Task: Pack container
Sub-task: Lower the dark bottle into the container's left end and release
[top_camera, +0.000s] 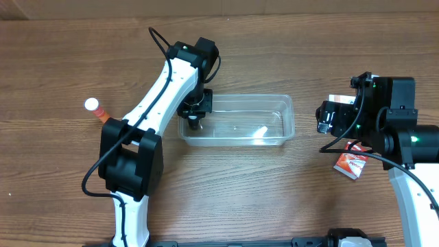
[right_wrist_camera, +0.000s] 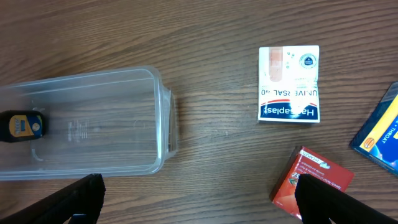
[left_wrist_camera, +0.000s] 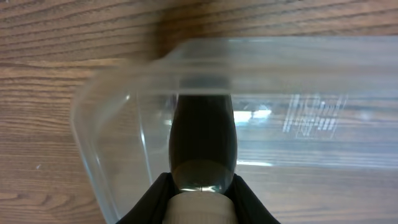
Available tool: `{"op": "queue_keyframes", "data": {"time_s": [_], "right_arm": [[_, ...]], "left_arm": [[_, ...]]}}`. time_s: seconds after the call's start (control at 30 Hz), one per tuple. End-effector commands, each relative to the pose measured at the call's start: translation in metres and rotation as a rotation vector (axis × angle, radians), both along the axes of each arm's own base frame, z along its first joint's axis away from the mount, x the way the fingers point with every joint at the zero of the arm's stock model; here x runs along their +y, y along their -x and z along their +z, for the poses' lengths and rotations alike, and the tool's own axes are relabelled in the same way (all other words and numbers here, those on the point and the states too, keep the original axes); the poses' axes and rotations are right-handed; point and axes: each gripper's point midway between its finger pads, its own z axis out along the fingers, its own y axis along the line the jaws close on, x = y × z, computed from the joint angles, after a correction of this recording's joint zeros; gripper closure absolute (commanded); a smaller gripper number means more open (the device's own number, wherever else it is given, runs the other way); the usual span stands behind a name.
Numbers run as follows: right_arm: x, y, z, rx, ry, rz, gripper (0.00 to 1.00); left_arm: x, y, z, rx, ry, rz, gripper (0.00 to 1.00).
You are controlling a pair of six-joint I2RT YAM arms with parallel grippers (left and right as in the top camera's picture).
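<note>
The clear plastic container (top_camera: 247,97) lies mid-table. My left gripper (top_camera: 195,118) is at its left end, shut on a dark bottle (left_wrist_camera: 203,140) with a pale cap (left_wrist_camera: 199,210). The bottle points down inside the container (left_wrist_camera: 280,59). In the right wrist view the bottle (right_wrist_camera: 22,126) shows a blue and yellow label through the container's open top. My right gripper (top_camera: 328,120) hangs to the right of the container, with its fingers (right_wrist_camera: 199,205) wide open and empty above bare table.
A white Hansaplast box (right_wrist_camera: 289,84), a red box (right_wrist_camera: 311,180) and a blue box (right_wrist_camera: 382,130) lie right of the container. The red box also shows overhead (top_camera: 351,165). An orange bottle with a white cap (top_camera: 96,108) lies at the far left.
</note>
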Motion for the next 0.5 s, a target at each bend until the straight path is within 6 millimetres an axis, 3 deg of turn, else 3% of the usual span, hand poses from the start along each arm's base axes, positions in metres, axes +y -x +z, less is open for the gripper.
{"op": "queue_keyframes", "data": {"time_s": [0.0, 0.07, 0.1, 0.27, 0.47], "right_arm": [[-0.0004, -0.0050, 0.0130, -0.036, -0.007, -0.005, 0.00], [-0.0005, -0.0049, 0.0129, -0.035, -0.007, -0.005, 0.00], [-0.0005, -0.0047, 0.0127, -0.034, -0.007, -0.005, 0.00], [-0.0005, -0.0045, 0.0126, -0.034, -0.007, -0.005, 0.00], [-0.0005, -0.0045, 0.0126, -0.034, -0.007, -0.005, 0.00]], "left_arm": [[0.0011, -0.0056, 0.0017, -0.023, -0.008, -0.016, 0.80], [0.0008, -0.0063, 0.0017, -0.025, -0.006, -0.029, 0.57], [0.0005, -0.0070, 0.0017, -0.027, -0.005, -0.038, 0.37], [-0.0004, -0.0090, 0.0019, -0.034, 0.000, -0.059, 0.25], [-0.0018, -0.0115, 0.0110, -0.045, 0.004, -0.059, 0.19]]}}
